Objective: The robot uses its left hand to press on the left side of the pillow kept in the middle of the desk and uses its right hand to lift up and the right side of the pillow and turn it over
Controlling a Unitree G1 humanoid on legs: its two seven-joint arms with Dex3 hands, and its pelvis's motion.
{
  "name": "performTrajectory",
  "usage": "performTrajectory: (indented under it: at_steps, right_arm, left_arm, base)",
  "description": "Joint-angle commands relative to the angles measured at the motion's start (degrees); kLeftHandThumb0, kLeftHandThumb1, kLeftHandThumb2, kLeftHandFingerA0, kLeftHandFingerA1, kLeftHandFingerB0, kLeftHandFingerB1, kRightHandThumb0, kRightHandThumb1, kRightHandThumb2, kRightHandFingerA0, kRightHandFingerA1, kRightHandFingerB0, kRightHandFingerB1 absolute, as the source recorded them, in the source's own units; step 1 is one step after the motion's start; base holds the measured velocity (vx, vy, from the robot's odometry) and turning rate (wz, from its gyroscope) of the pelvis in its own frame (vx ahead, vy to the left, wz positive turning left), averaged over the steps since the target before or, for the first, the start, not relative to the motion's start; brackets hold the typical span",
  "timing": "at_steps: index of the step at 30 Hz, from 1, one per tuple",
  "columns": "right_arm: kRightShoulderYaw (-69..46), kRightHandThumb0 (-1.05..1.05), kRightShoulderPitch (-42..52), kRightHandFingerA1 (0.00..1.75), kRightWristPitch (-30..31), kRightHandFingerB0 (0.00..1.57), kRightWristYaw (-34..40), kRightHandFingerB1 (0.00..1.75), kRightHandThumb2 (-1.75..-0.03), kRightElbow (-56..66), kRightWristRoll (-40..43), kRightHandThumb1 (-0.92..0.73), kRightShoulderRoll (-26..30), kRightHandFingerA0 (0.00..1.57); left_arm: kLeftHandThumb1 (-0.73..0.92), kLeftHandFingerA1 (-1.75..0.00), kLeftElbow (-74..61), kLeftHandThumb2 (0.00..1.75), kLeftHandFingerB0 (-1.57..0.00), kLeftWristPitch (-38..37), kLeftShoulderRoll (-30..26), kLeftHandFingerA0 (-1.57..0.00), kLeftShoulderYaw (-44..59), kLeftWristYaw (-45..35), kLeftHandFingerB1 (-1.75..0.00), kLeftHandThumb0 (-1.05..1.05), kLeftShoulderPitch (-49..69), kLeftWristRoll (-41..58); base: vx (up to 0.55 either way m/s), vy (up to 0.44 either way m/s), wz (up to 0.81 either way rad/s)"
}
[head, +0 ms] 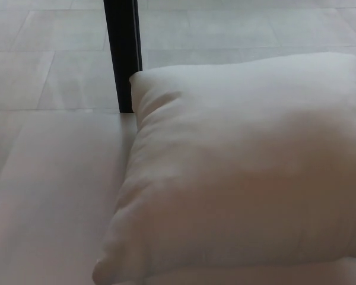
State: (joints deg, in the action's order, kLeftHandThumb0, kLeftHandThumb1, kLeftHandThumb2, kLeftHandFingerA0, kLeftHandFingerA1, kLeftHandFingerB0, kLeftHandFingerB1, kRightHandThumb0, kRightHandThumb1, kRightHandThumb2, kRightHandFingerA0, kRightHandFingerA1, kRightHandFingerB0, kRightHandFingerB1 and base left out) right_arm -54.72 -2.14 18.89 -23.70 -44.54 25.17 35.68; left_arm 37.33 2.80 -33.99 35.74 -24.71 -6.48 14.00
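A plump white pillow (243, 172) lies flat on the pale desk (53, 202) and fills the right and centre of the head view. Its right side runs past the picture's edge. Its near left corner reaches the bottom edge. Neither of my hands shows in the picture.
A black upright post (123, 53) stands just behind the pillow's far left corner, at the desk's back edge. Light floor tiles (41, 53) lie beyond the desk. Bare desk surface stretches to the left of the pillow.
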Motion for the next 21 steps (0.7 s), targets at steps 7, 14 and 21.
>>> performTrajectory:
  at_steps: [7,14,21]
  right_arm:
    - [22.29,-0.90,-28.54,0.42,12.62,0.09,7.17,0.14,-1.15,33.04,1.35,-0.73,-3.37,0.00]
    - [28.51,-0.89,-26.47,0.44,15.02,0.07,4.69,0.13,-1.12,35.43,-0.08,-0.67,-7.36,0.00]
    - [32.44,-0.87,-24.43,0.44,16.61,0.06,4.23,0.18,-1.09,34.00,-1.34,-0.66,-10.15,0.06]
  left_arm:
    - [0.82,-0.48,-38.14,0.66,-0.07,43.45,1.14,-0.20,-10.52,17.13,-0.25,-0.78,-29.38,5.35]
    - [0.64,-0.52,-37.62,0.99,-0.04,41.06,6.11,-0.13,-18.77,12.40,-0.31,-0.84,-27.54,1.27]
    - [0.64,-0.54,-40.58,1.01,-0.07,42.80,10.50,-0.20,-26.98,11.84,-0.38,-0.83,-24.61,-2.20]
  base:
    - [0.00,0.000,0.00]
    - [0.00,0.000,0.00]
    - [0.00,0.000,0.00]
